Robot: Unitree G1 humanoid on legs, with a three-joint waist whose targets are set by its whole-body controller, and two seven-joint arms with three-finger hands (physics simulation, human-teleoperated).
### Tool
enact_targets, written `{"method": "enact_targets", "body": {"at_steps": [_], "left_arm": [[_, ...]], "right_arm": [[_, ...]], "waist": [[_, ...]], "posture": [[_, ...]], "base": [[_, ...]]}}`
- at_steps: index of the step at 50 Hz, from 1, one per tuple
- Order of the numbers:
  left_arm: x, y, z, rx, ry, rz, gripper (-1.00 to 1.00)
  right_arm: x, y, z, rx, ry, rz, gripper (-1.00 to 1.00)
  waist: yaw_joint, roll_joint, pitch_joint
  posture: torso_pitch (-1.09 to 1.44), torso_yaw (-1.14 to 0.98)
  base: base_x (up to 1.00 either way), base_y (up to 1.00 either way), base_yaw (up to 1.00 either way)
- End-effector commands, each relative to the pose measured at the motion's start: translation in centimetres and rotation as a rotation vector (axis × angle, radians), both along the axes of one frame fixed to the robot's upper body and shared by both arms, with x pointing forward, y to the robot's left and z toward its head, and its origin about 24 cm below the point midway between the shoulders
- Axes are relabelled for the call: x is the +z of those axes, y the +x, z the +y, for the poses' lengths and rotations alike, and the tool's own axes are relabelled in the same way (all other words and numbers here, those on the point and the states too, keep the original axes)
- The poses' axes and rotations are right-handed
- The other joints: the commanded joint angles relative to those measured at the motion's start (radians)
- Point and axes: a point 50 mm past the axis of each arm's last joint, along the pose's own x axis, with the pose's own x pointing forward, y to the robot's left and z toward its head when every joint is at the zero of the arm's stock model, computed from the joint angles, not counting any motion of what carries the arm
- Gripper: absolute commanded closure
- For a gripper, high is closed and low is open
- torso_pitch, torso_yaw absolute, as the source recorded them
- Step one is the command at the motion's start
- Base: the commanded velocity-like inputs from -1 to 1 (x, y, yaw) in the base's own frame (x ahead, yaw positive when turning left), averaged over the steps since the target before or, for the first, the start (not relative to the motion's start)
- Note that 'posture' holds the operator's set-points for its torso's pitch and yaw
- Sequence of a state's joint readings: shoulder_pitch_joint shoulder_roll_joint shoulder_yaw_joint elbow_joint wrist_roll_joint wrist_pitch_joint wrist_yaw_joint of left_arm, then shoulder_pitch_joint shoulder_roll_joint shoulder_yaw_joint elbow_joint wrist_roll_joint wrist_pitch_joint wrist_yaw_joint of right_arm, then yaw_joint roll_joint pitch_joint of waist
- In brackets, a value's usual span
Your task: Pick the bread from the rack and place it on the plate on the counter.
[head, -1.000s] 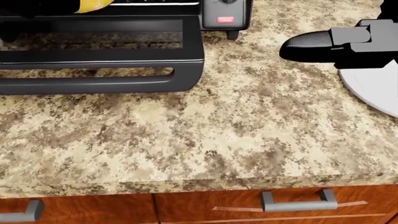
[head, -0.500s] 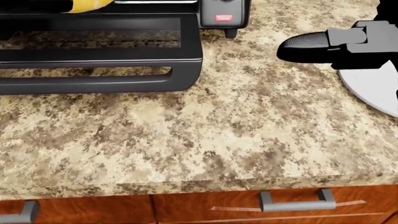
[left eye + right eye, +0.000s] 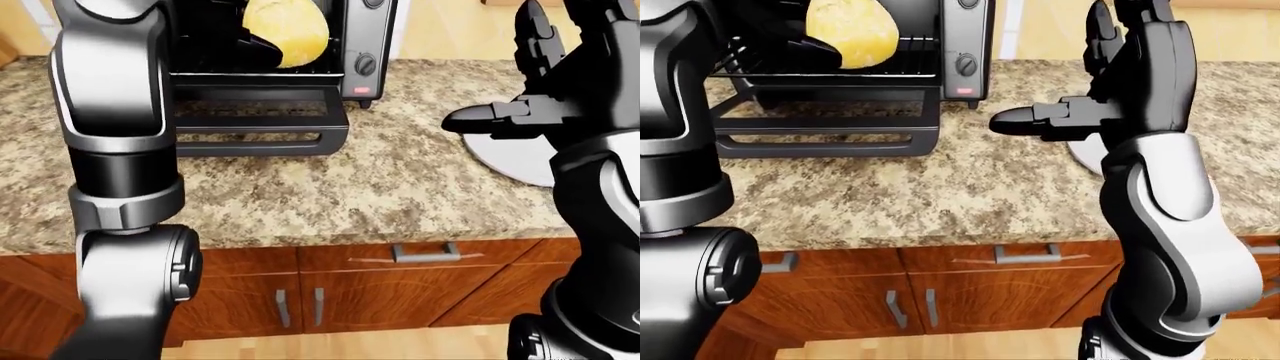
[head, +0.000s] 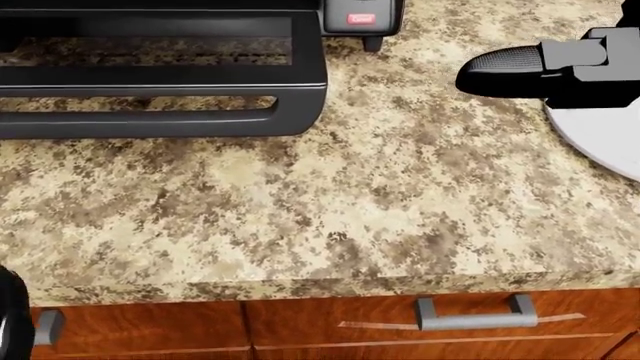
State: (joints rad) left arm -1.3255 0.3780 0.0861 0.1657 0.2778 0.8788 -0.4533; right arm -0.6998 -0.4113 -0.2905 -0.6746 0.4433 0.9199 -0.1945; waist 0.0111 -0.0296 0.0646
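The bread (image 3: 287,30), a pale yellow roll, stands upright inside the black toaster oven (image 3: 345,45), just above its wire rack (image 3: 830,73). My left arm rises up the left of the left-eye view and reaches into the oven. My left hand (image 3: 262,41) has dark fingers (image 3: 808,48) curled against the bread's left side, holding it. The white plate (image 4: 610,135) lies on the counter at the right. My right hand (image 3: 510,82) hovers open over the plate's left rim, fingers pointing up and thumb pointing left.
The oven's glass door (image 4: 160,75) lies folded down flat on the speckled granite counter (image 4: 380,202). Wooden drawers with metal handles (image 4: 475,315) run below the counter edge. My own left arm (image 3: 110,112) blocks much of the left side.
The head view has shifted, so the oven and counter sit higher in the picture and the bread has left its top edge. My right hand stays over the plate's rim.
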Motion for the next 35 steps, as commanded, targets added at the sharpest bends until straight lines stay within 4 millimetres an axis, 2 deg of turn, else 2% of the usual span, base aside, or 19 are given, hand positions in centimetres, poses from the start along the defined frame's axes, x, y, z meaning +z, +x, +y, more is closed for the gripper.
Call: {"method": "enact_targets", "body": {"at_steps": [1,8,22,29,35], "left_arm": [[2.2,-1.3,-0.5,-0.012,-0.005,-0.096,1.0],[2.8,-1.7,-1.6,-0.044,-0.01,-0.119,1.0],[4.9,-1.3,-4.0,-0.104,-0.013,-0.179,1.0],[7.2,-1.2,-5.2,-0.144,-0.004,-0.216,1.0],[8.2,-0.9,-6.0,-0.166,-0.001,-0.235,1.0]], "right_arm": [[1.1,-0.7,-0.1,-0.009,0.0,-0.072,-1.0],[1.2,-0.8,-0.4,-0.018,0.001,-0.073,-1.0],[1.8,-1.4,-1.4,-0.047,0.009,-0.085,-1.0],[2.2,-1.6,-1.5,-0.049,0.012,-0.094,-1.0],[2.1,-1.9,-1.9,-0.056,0.016,-0.096,-1.0]], "waist": [[0.0,-0.001,-0.028],[0.001,-0.003,-0.027],[0.005,-0.014,-0.025],[0.005,-0.02,-0.024],[-0.002,-0.024,-0.022]], "posture": [[0.0,0.0],[0.0,0.0],[0.0,0.0],[0.0,-0.01],[0.0,-0.04]], "base": [[0.0,0.0,0.0],[0.0,0.0,0.0],[0.0,0.0,0.0],[0.0,0.0,0.0],[0.0,0.0,0.0]]}}
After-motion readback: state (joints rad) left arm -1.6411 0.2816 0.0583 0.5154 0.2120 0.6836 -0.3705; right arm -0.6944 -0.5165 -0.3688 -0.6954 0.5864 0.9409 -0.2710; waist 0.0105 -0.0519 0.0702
